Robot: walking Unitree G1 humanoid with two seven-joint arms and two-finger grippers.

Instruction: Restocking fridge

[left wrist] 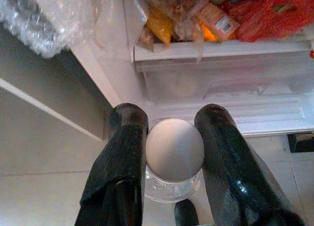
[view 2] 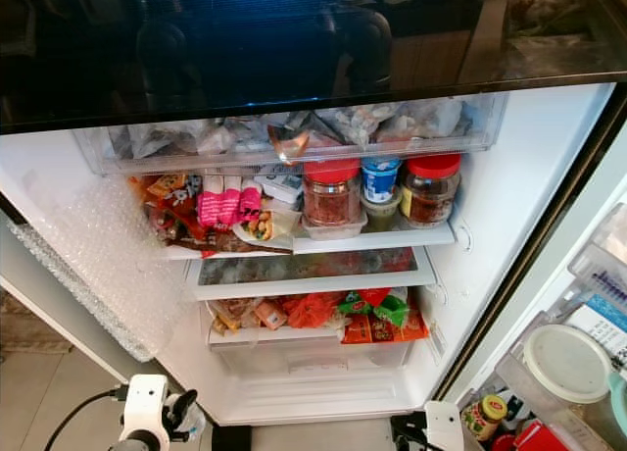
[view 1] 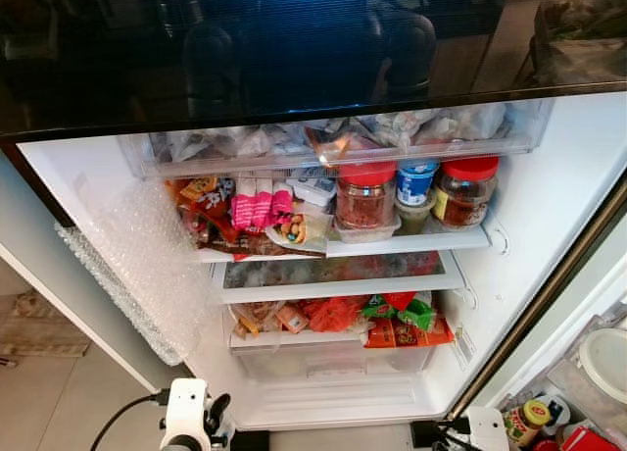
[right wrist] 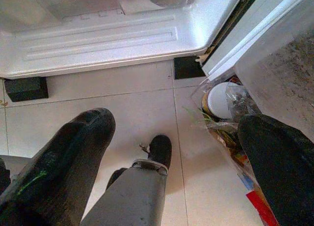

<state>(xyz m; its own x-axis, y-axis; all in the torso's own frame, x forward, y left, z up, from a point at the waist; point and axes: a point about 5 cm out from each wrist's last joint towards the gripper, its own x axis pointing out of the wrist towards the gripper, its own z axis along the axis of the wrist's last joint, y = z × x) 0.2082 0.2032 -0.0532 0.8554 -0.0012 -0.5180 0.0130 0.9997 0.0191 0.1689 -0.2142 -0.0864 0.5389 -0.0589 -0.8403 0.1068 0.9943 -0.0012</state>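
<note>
The fridge stands open before me, its shelves packed. My left gripper is held low in front of the bottom drawer. It is shut on a clear bottle with a white cap, which sits upright between the two black fingers. My right gripper hangs open over the tiled floor beside the door's foot, with nothing between its fingers. Both white wrists show at the lower edge of the eye views, the left wrist and the right wrist.
Two red-lidded jars and a blue-lidded tub fill the upper shelf, with snack packs lower down. Bubble wrap covers the left wall. The door's bins at right hold a small jar and a white-lidded container.
</note>
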